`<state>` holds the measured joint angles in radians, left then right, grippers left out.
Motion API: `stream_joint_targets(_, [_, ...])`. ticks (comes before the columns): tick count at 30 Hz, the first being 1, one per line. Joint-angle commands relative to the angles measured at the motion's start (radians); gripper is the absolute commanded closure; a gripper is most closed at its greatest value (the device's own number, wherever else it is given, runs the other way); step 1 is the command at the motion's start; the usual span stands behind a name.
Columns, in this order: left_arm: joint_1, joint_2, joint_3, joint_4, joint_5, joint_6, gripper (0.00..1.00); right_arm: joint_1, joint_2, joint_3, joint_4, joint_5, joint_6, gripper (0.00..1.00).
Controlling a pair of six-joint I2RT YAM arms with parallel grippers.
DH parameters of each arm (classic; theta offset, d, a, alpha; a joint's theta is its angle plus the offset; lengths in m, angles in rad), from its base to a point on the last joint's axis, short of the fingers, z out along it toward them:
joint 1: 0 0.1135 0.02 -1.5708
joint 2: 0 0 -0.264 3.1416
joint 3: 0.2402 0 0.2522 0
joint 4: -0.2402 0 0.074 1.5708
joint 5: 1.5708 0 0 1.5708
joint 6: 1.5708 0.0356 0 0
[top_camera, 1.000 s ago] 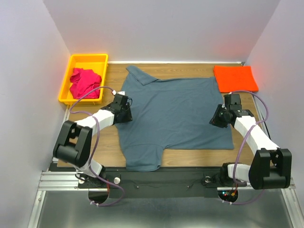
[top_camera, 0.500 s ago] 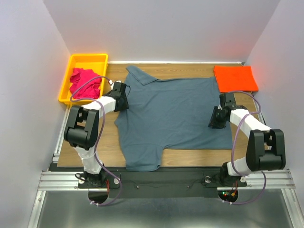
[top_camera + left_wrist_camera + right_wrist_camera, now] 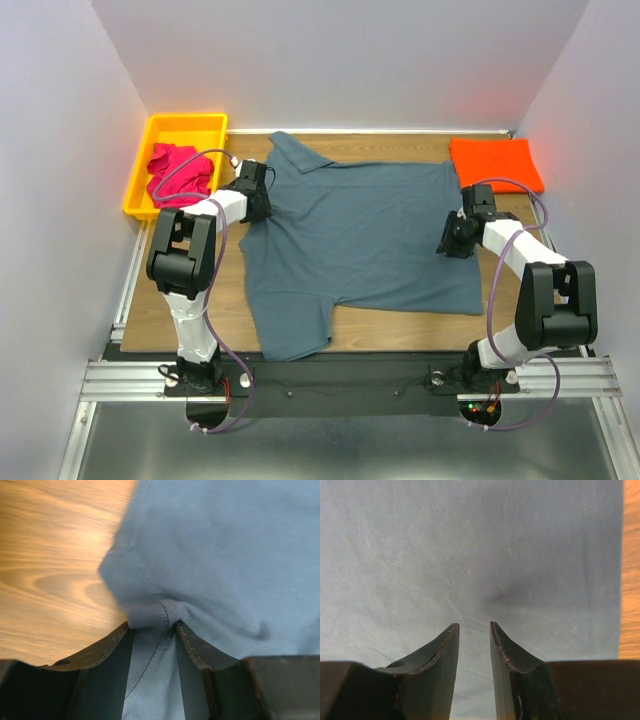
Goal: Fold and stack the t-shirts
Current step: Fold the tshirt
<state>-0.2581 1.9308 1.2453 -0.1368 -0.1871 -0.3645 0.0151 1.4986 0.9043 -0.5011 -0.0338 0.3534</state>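
- The orange t-shirt (image 3: 495, 165) lies folded flat at the far right corner of the bench (image 3: 228, 300); this one looks finished and marks where the stack likely grows.
- The grey-blue t-shirt (image 3: 360, 235) is spread open across the middle of the bench, sleeves pointing far and near, with no fold made in it yet.
- The left gripper (image 3: 152, 625) is closed on a bunched bit of the grey-blue t-shirt's left edge.
- The right gripper (image 3: 474, 626) sits low over the same shirt near its right edge, jaws only narrowly apart. No cloth is caught between them.
- The magenta-pink t-shirt (image 3: 178, 172) sits crumpled in the yellow bin (image 3: 186, 124) at far left, untouched.
- My judgement: roughly a third done, with two shirts left to fold and stack.
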Motion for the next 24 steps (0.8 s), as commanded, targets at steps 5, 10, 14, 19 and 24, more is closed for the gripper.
stream_joint_targets(5, [0.022,-0.137,0.005,-0.079,-0.031,0.009,0.34,0.081,-0.083,0.045,0.013,-0.025,-0.018,0.57])
stream_joint_targets(10, [-0.03,-0.338,-0.101,-0.122,-0.028,-0.034,0.2,0.233,-0.086,0.067,-0.002,-0.023,0.01,0.52])
stream_joint_targets(14, [-0.108,-0.443,-0.185,-0.152,-0.038,-0.066,0.22,0.335,-0.043,0.088,-0.001,-0.002,0.033,0.5])
stream_joint_targets(19, [-0.171,-0.452,-0.282,-0.181,0.006,-0.108,0.29,0.416,0.034,0.091,-0.001,0.012,0.067,0.48])
stream_joint_targets(24, [-0.184,-0.466,-0.389,-0.198,0.07,-0.165,0.34,0.454,0.064,0.059,-0.001,0.006,0.09,0.48])
